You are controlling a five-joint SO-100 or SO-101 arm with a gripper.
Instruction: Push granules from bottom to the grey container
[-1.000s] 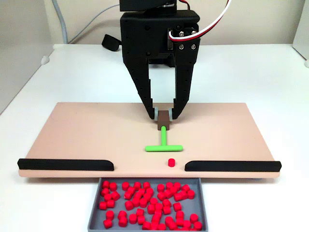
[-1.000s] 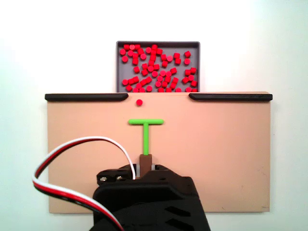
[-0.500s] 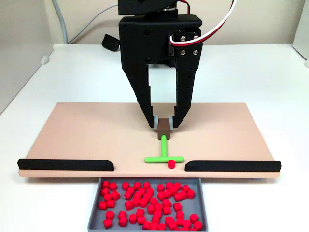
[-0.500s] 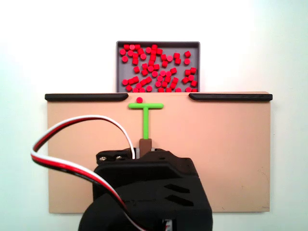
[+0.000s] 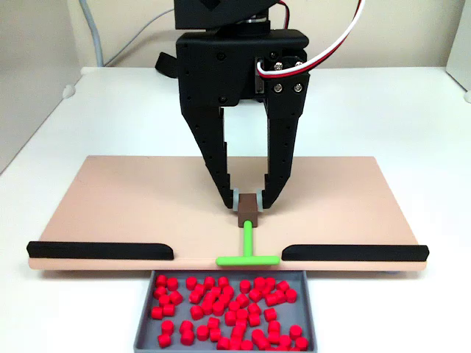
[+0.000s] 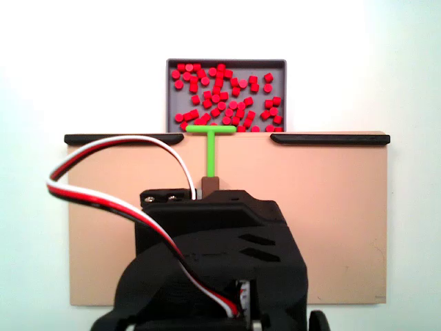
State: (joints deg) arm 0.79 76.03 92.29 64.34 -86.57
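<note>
Granules [image 5: 224, 309] are heaped loosely in the grey container [image 5: 145, 312], which sits just below the gap in the tan board's front edge; no loose pellet is seen on the board [image 5: 118, 206]. They are judged light, hard and smooth, apt to roll or skid when nudged, so they are better swept than picked up. At the left a matte black strip [image 5: 99, 251] lines the board edge. In the middle, the gripper [image 5: 249, 200] is clamped on the brown block [image 5: 248, 209] of the green T-shaped pusher [image 5: 248, 259], whose crossbar lies at the gap. At the right a second black strip [image 5: 353, 252] is seen, and the container's low plastic wall.
</note>
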